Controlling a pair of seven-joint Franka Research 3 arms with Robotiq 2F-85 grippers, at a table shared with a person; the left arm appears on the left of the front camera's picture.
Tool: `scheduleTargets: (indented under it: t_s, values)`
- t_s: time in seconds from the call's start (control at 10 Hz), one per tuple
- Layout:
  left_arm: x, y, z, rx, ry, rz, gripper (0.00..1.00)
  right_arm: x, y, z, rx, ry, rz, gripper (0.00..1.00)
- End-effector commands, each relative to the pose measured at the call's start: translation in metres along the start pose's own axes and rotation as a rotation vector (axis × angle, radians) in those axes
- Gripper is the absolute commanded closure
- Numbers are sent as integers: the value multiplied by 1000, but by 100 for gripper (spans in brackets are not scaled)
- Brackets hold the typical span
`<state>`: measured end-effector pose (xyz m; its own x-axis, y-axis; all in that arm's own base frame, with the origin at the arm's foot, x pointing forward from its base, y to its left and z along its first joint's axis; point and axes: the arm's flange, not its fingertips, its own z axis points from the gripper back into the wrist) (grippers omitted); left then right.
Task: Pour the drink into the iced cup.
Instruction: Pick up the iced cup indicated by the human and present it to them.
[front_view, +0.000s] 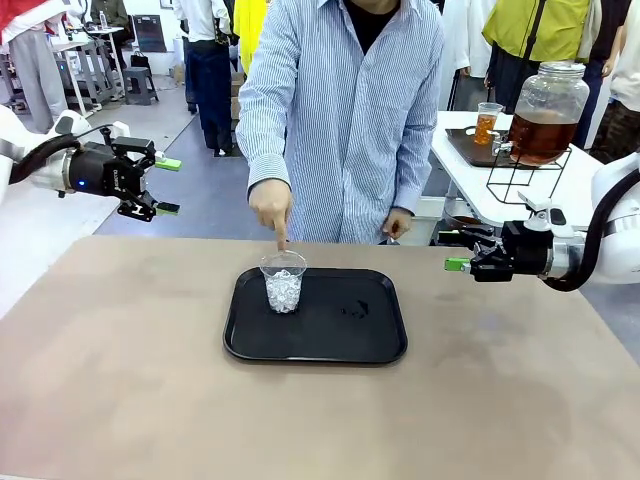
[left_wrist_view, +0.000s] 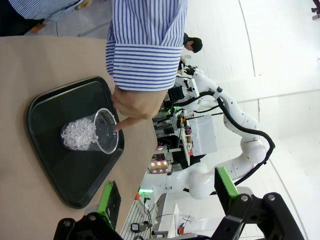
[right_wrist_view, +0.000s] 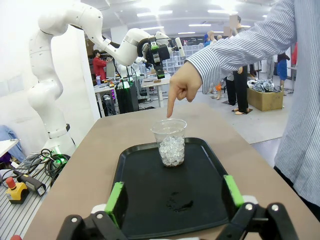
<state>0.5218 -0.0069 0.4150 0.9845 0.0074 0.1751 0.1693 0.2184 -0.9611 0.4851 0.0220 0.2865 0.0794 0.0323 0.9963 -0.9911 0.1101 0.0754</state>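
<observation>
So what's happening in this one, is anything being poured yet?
No pouring yet. A person's hand points a finger down at the clear plastic cup of ice, which stands upright on the black rectangular tray on the tan table. The left tool and right tool hover open at either side, holding nothing. The amber-brown drink sits in a glass dispenser jar on a white side table behind.

We can read no words, numbers, brand marks or signs here. The iced cup (front_view: 283, 282) and the black tray (front_view: 320, 342) bear no legible print; background print is too blurred.
</observation>
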Motion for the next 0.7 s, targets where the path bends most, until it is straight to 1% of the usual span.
scheduleTargets:
  t_s: [0.0,0.6]
  values:
    - [-3,-2,0,4,-5,-2,0,3,-2,-2,3,3,8,0]
    - [-3,-2,0,4,-5,-2,0,3,-2,-2,3,3,8,0]
